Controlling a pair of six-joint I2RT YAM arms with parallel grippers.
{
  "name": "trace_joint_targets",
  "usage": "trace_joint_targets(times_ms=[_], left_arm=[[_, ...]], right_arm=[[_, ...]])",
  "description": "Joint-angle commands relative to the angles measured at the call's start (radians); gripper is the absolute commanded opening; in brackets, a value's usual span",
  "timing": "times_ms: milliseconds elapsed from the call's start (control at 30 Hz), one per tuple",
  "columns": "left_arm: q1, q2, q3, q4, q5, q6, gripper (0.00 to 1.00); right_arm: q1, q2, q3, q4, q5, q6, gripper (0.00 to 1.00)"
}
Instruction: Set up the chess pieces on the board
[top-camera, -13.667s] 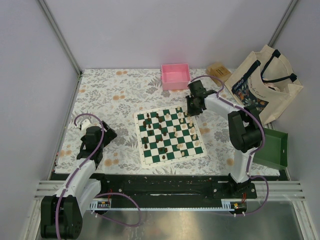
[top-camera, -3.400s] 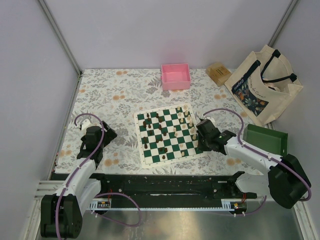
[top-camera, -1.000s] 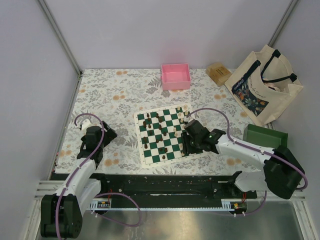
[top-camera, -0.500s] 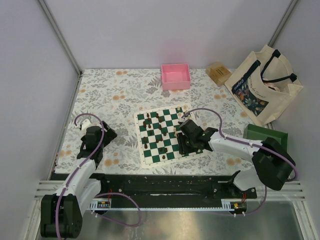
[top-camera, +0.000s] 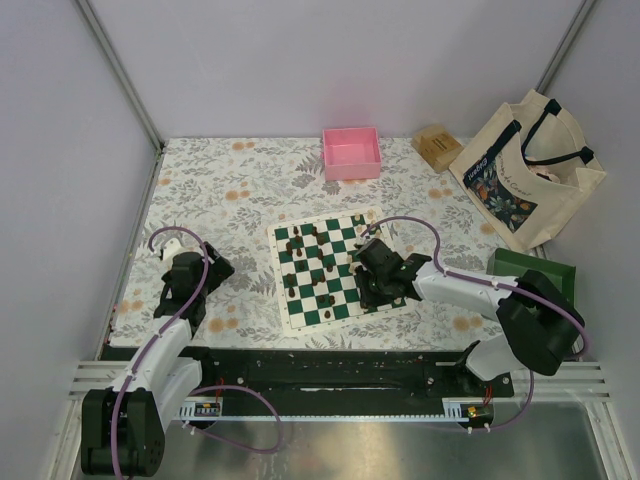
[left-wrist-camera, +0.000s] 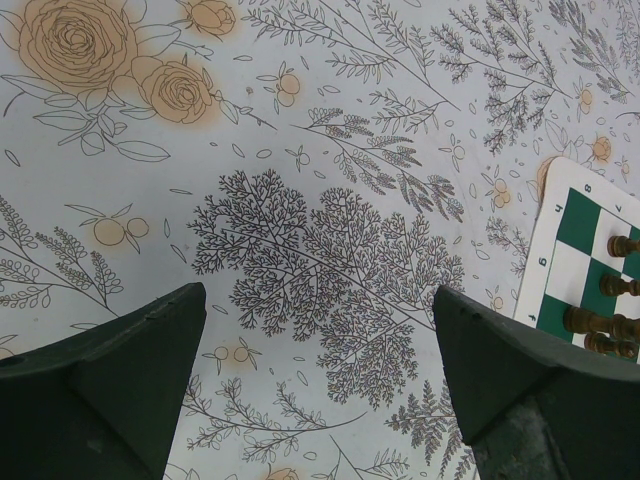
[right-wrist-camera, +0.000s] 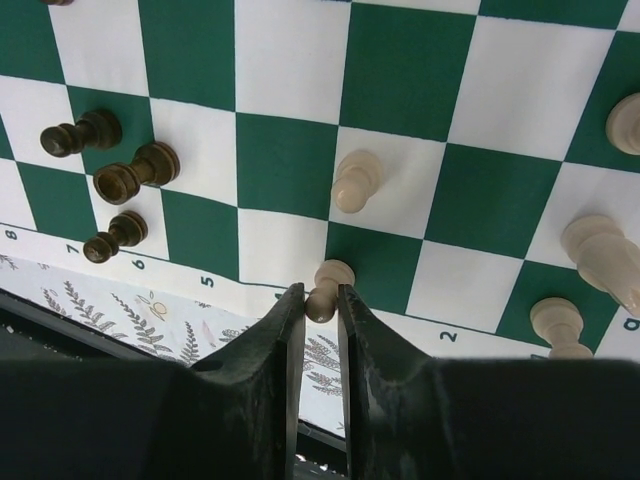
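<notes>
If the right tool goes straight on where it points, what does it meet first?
The cream pawn that the right tool straddles, at the board edge; whether they touch is unclear.

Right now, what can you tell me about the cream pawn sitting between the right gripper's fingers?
The cream pawn is a small, light piece that looks like wood, with a round head, a narrow neck and a flared round base. It stands upright on the board, its base at the edge of a dark green square in the outermost row, next to the white border. The right gripper has come in from off the board, and its dark fingers press against both sides of the pawn's head. No other piece touches it.
</notes>
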Motion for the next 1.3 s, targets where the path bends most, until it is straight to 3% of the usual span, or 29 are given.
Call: trace_joint_targets(times_ms=[0,333,1267], left_arm=[[0.002,-0.006,0.028,0.059,-0.002,0.006,0.99],[0.0,-0.002,0.03,0.059,-0.001,0.006,0.99],[0.002,-0.006,0.028,0.059,-0.002,0.006,0.99]], right_arm=[[0.013,-0.012,0.046,-0.018,0.006,-0.003,0.23],[0.008,-0.108,0.017,-0.09,0.201,-0.019,0.22],[-0.053,-0.084,-0.052,-0.032,0.158,0.004,0.22]])
